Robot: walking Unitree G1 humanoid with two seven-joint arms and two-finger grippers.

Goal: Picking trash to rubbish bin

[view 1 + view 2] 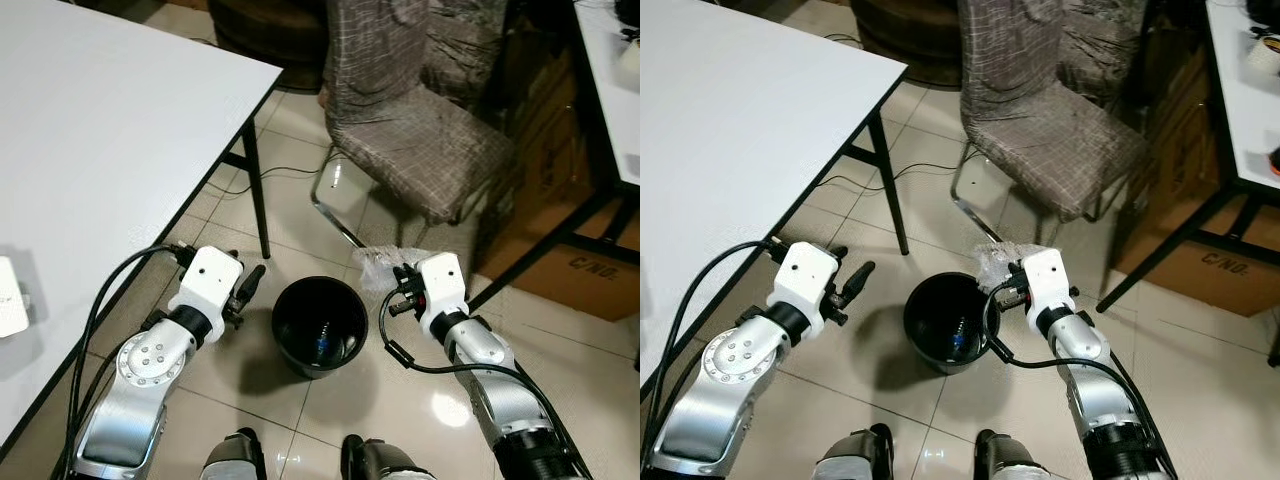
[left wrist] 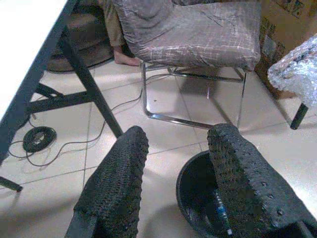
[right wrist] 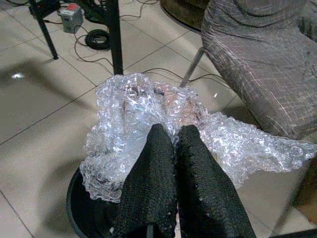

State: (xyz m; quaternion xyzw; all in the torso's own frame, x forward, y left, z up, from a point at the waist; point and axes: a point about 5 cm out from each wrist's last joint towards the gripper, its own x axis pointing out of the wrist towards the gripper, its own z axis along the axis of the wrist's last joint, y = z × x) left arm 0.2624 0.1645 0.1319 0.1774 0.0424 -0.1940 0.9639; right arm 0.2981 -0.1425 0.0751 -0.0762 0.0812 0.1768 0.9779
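We stand on a tiled floor (image 1: 300,210) between a white desk (image 1: 100,130) and a chair (image 1: 420,140). Our rubbish bin (image 1: 320,325) sits between our arms. Our right gripper (image 3: 171,144) pinches bubble wrap (image 3: 129,119) just beside the rim; carrying it over the opening and releasing seems next. Left gripper (image 2: 176,163) hangs spread, empty.

This is looking like a lived-in room doubling as a workspace, perhaps a home office. A white bench (image 1: 90,130) on black legs is standing over a glossy tiled floor (image 1: 290,215), and a chrome-framed chair (image 1: 415,140) in a checked fabric cover is sitting beside it. Cables (image 2: 39,139) are trailing across the tiles, cardboard boxes (image 1: 570,270) are waiting under a second bench (image 1: 610,80), and a small black bin (image 1: 320,325) is standing nearby.
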